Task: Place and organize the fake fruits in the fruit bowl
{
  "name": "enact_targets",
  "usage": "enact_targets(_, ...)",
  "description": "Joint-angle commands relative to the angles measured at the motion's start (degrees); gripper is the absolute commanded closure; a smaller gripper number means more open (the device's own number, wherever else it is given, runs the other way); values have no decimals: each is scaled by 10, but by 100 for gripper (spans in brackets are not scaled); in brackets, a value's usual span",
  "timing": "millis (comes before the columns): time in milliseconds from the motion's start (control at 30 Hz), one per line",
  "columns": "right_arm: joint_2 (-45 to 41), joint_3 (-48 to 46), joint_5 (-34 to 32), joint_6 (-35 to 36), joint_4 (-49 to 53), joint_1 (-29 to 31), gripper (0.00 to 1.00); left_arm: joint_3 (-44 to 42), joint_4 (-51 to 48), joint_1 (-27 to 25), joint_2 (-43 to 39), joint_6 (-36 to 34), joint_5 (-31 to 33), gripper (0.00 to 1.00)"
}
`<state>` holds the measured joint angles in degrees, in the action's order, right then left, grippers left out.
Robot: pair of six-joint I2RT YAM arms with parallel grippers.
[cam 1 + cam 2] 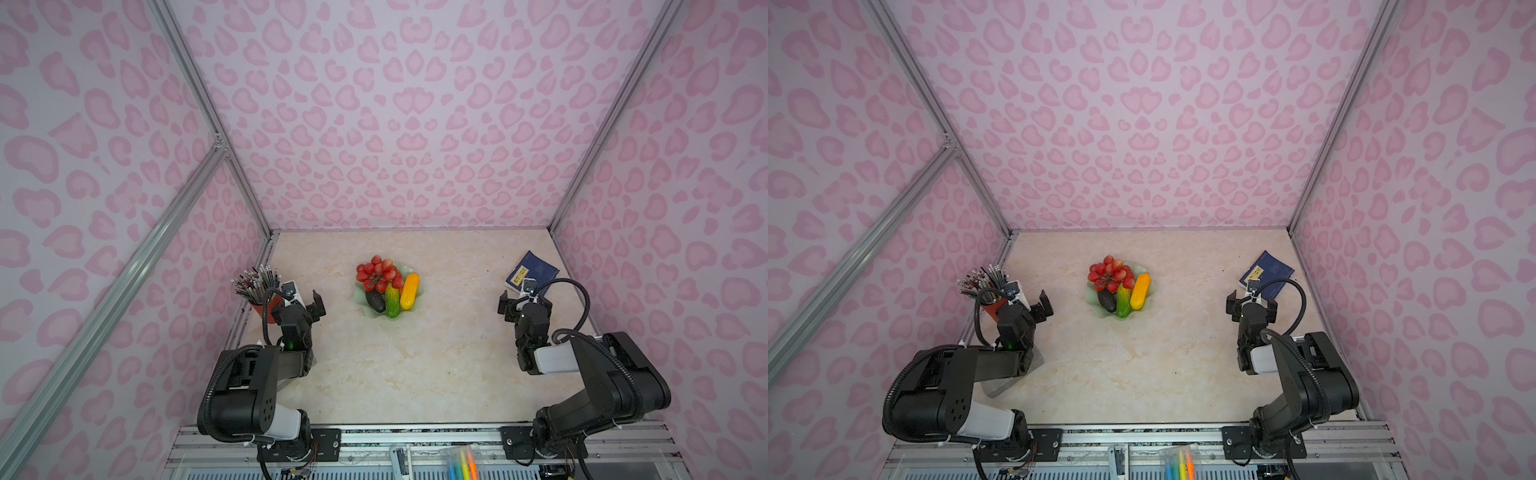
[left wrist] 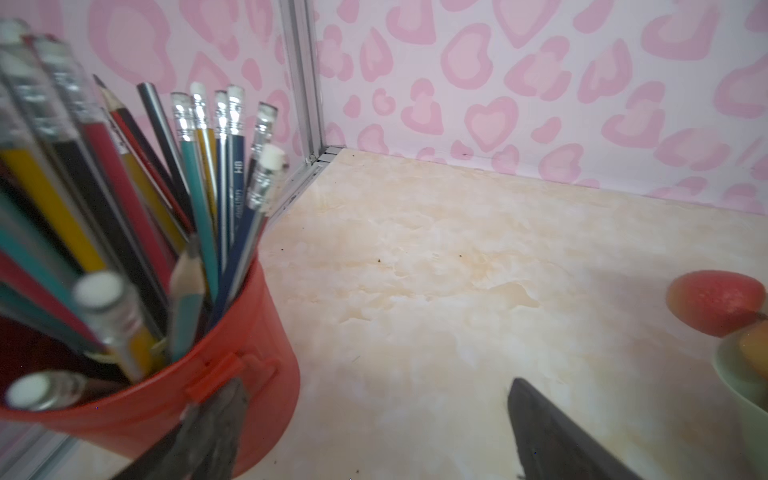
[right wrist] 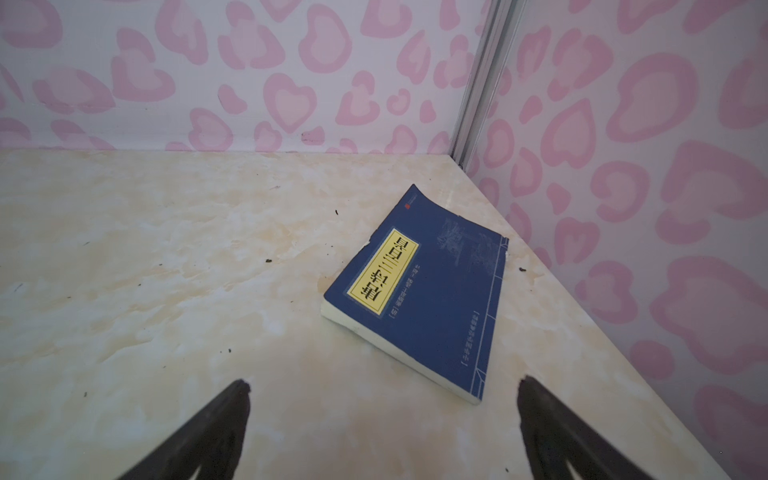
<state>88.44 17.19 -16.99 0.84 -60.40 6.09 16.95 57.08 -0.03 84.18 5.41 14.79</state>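
Note:
The pale green fruit bowl (image 1: 360, 297) (image 1: 1091, 296) stands mid-table in both top views. Inside it lie the red grape bunch (image 1: 377, 274) (image 1: 1110, 273), a dark oval fruit (image 1: 375, 300), a yellow-green oblong (image 1: 392, 302) and a yellow-orange oblong (image 1: 409, 291). The left wrist view catches a red grape (image 2: 715, 301) over the bowl's rim (image 2: 733, 376). My left gripper (image 1: 305, 299) (image 2: 376, 386) stands open and empty left of the bowl, beside the pencil cup. My right gripper (image 1: 524, 300) (image 3: 384, 382) stands open and empty far right, near the book.
A red cup full of pencils (image 1: 266, 307) (image 2: 249, 386) stands at the left edge, close to my left fingers. A blue book (image 1: 532, 270) (image 3: 428, 291) lies in the back right corner. Coloured markers (image 1: 461, 461) sit at the front rail. Patterned walls enclose three sides.

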Motion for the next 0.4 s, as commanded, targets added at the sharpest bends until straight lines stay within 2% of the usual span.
enact_targets(0,1,5,-15,-5,5,0,0,7,11,-2,-1,-2,-11,2)
enact_targets(367,-2,4,-18,-4,6,1,0,11,7,-3,1,-2,-9,2)
